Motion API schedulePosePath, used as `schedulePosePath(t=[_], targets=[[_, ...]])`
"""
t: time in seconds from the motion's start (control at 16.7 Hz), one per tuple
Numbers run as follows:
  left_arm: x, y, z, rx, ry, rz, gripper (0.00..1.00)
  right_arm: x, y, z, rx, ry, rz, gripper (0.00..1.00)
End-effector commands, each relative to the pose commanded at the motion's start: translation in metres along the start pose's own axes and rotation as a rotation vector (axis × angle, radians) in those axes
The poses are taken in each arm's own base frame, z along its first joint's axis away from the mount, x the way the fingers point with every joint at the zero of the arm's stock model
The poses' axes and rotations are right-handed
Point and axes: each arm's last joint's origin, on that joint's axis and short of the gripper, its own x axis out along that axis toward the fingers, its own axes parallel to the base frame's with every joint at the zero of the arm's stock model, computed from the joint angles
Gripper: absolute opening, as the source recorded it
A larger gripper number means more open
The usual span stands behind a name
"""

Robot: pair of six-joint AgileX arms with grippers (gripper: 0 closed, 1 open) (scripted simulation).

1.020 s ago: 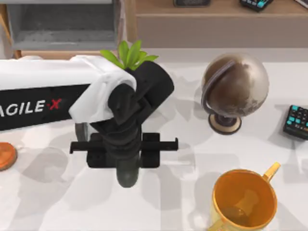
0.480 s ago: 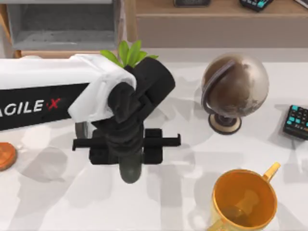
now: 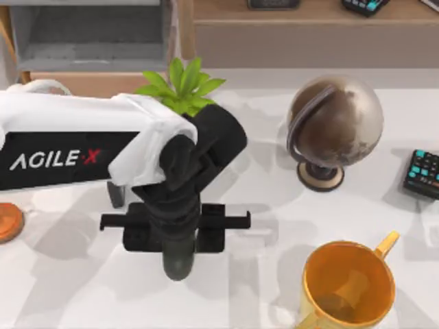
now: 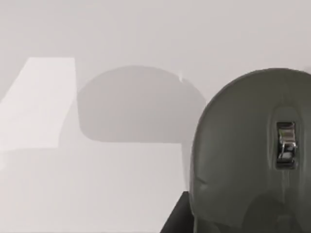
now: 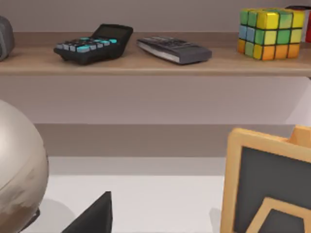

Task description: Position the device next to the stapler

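The device is a dark grey mouse [image 3: 178, 263] with a metal scroll wheel [image 4: 285, 145]. It hangs a little above the white table [image 3: 274, 226] and casts a round shadow on it. My left gripper [image 3: 175, 229] points down at the table's middle left, shut on the mouse, which pokes out below the fingers toward the near edge. The stapler is mostly hidden by my left arm. A dark part of my right gripper [image 5: 92, 217] shows in the right wrist view, which faces a wooden shelf.
A brown globe [image 3: 335, 127] stands at the right, a yellow mug [image 3: 348, 284] at the front right. A green plant [image 3: 182, 86] sits behind the left arm. A black calculator [image 3: 424, 173] lies at the right edge, a copper disc [image 3: 8, 221] at the left edge.
The left gripper with the mouse edged right, then shifted back left and slightly toward the near edge. More of the plant now shows behind the arm.
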Motion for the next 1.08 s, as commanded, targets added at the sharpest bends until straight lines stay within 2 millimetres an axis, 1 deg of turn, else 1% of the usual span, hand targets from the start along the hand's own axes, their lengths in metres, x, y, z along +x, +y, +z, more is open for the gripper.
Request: schedulePosePath(t=[0.24, 1.02, 1.08], targets=[[0.0, 0.0, 0.0, 0.0, 0.0, 0.0, 0.0, 0.0, 0.0, 0.0, 0.0, 0.0, 0.0, 1.0], [0.0, 0.0, 0.0, 0.0, 0.0, 0.0, 0.98, 0.0, 0.0, 0.0, 0.0, 0.0, 0.0, 1.0], [0.0, 0.0, 0.0, 0.0, 0.0, 0.0, 1.0, 0.0, 0.0, 0.0, 0.0, 0.0, 0.0, 1.0]])
